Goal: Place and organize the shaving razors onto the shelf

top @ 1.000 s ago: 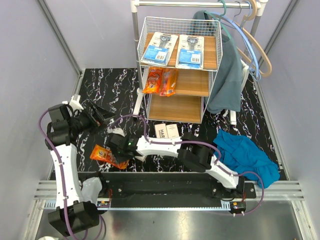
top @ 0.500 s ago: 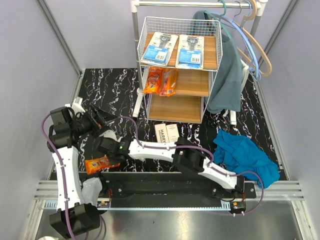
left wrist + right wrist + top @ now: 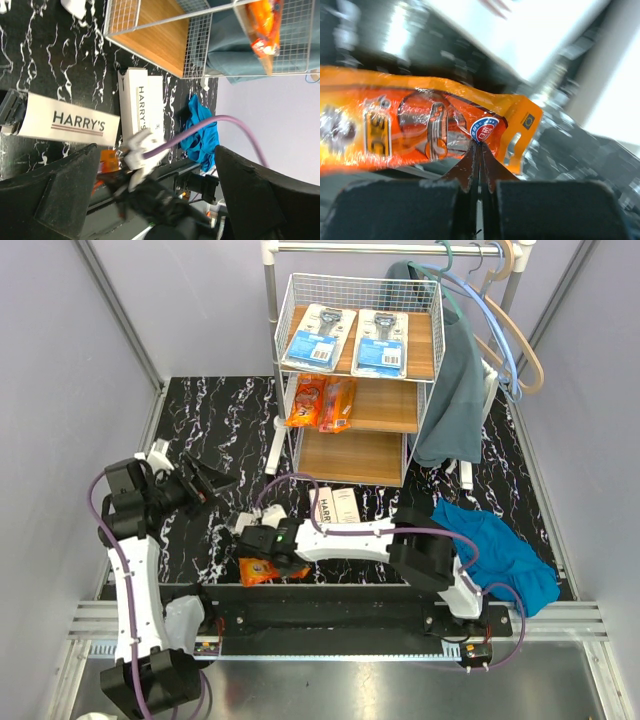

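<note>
Clamping our R gripper (image 3: 479, 150) on orange bag (image 3: 420, 132), 7 o'clock | L gripper (image 3: 210, 480) 9 o'clock, jaws apart

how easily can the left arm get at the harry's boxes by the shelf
Probably yes: its open fingers face the HARRY'S boxes nearby, though the right arm and its purple cable crowd them.

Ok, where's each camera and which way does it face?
Top external: above and behind, looking down on shelf, left arm and right arm.
Left wrist: on left arm, facing HARRY'S boxes and shelf; open left gripper frames it.
Right wrist: close on the orange bag, right gripper shut on it.
Shared: top and right wrist both show that bag.
</note>
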Robot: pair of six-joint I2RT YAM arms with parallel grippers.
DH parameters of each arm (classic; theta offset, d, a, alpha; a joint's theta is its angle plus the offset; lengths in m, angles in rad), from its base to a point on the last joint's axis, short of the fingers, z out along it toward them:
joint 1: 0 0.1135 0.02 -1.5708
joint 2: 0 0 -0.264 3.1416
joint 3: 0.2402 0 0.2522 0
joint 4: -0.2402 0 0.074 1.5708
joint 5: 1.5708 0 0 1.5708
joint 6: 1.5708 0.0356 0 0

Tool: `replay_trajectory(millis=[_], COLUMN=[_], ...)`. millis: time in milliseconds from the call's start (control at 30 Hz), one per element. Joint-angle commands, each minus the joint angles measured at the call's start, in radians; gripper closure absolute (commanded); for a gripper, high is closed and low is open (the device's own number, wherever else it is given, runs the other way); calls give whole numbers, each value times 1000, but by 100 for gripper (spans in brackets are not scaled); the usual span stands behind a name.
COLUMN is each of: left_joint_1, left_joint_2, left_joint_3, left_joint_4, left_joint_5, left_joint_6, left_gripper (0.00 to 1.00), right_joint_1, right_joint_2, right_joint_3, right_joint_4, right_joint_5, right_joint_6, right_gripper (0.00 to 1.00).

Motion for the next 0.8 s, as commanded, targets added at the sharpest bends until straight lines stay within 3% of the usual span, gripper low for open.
replay_trajectory(millis=[0,133,467,767], left_joint_1=[-9,-55,-418,-555], left_joint_2=[-33,-40,-135,-78], left_joint_3=[-54,-117,-338,-353], left_joint_4=[32,32,177,320], left_joint_5=[-2,16,-148,-192], left_joint_6=[23,31,-128,-199], left_gripper=[1,1,1,1], right_joint_1=[-23,-52,-95,-95], right_joint_2=[-152,-230,-377,-408], right_joint_3=[-41,-87,-156,-73], right_joint_4=[-132,-152,-166,-218], right_joint_5=[124,159,218,226], right_joint_6=[76,99,139,126], right_gripper=[100,100,100,100])
